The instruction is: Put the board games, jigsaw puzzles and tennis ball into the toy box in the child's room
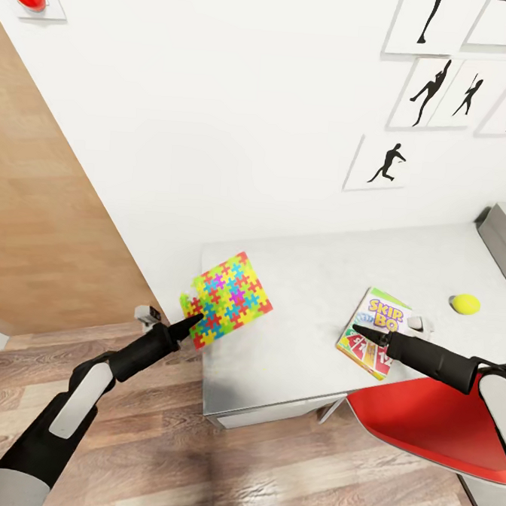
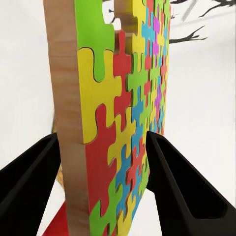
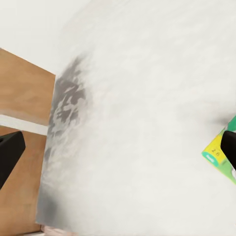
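Head view puts the left gripper (image 1: 194, 320) at the lower left of centre, its fingers (image 2: 34, 162) clamped on the edge of the jigsaw puzzle (image 1: 231, 299), which is lifted and tilted over the left edge of the worktop (image 1: 312, 272). In the left wrist view the puzzle stands edge-on between the two dark fingers: a thick wooden slab with a pale grain side and a face of interlocking red, yellow, green, blue and purple pieces. To do this step well, I would keep the board gripped firmly at its edge and carry it level and slowly, since a thin edge grip could let it swing or slip; the toy box is not clearly identifiable, though a grey object sits at the right edge of the frame. At lower right, the right gripper (image 1: 369, 334) hovers at the Skip-Bo board game (image 1: 377, 330); its fingers appear spread apart in the right wrist view, holding nothing. Further right lies the tennis ball (image 1: 465, 303).
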You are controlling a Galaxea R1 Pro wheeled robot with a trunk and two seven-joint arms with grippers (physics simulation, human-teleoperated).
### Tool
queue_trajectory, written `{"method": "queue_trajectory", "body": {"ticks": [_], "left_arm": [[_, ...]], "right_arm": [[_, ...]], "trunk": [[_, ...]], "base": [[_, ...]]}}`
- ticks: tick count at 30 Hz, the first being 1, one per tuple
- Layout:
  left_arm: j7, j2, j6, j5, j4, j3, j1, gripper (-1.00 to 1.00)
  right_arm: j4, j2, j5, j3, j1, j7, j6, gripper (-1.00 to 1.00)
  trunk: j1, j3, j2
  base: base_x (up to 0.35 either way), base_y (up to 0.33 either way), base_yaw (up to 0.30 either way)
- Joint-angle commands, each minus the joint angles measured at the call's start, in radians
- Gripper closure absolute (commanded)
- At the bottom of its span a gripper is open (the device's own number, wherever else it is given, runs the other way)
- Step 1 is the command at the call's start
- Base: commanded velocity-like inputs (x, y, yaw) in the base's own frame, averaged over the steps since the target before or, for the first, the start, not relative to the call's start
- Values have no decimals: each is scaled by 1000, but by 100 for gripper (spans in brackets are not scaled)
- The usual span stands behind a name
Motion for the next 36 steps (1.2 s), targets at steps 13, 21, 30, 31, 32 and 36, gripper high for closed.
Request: {"method": "queue_trajectory", "body": {"ticks": [13,21,30,31,32,36], "left_arm": [[1,5,13,27,-74,2,-4,100],[1,6,19,28,-75,2,-4,100],[1,5,23,28,-75,2,-5,100],[1,5,23,28,-75,2,-5,100],[1,5,23,28,-75,2,-5,100],[1,5,23,27,-76,2,-5,100]], "right_arm": [[-2,-1,6,-10,5,16,5,-100],[-3,-2,5,-36,6,18,6,-100],[-3,-6,5,-56,7,19,7,-100],[-3,-8,5,-57,7,19,7,-100],[-3,-8,5,-57,7,19,7,-100],[-3,-12,4,-70,8,20,7,-100]], "trunk": [[1,-1,-2],[1,-1,-2],[1,-1,-2],[1,-1,-2],[1,-1,-2],[1,-1,-2]], "base": [[0,0,0],[0,0,0],[0,0,0],[0,0,0],[0,0,0],[0,0,0]]}}
